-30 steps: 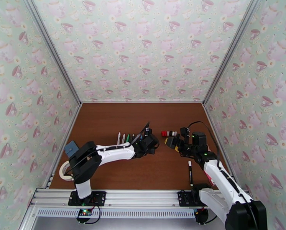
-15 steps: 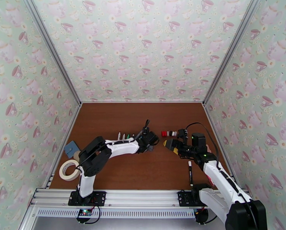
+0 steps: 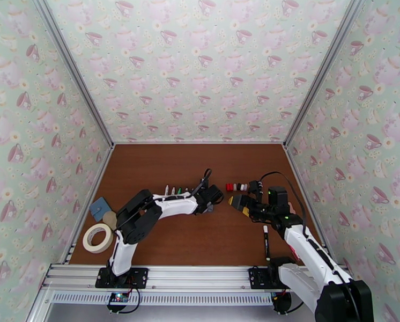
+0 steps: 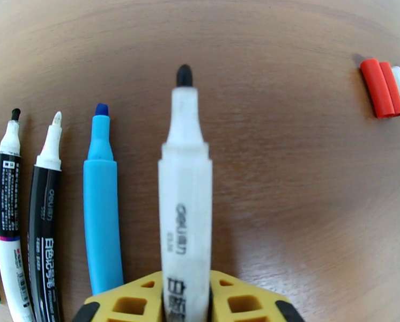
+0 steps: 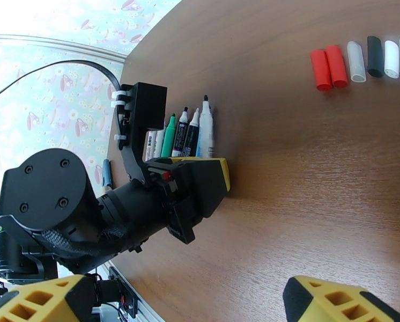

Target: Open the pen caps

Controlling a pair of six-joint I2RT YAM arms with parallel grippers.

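At the middle of the bench, left claw: low over the wood, a yellow finger on either side of the white marker's barrel; I cannot tell whether they pinch it or merely flank it.
White marker: cap off, black tip bare, pointing away from the claw, at the right end of the marker row.
Neighbouring markers: a blue marker and a black marker lie parallel just to its left, tips bare.
Pen caps: six in a tight row on the bench (two red, one whitish, one black, two white), well to the right of the markers and apart from both claws.
Right claw: fingers spread wide with nothing between them, facing the left claw.
Lone pen: lies by the right arm; too small to tell if it is capped.
Tape roll: at the left edge.
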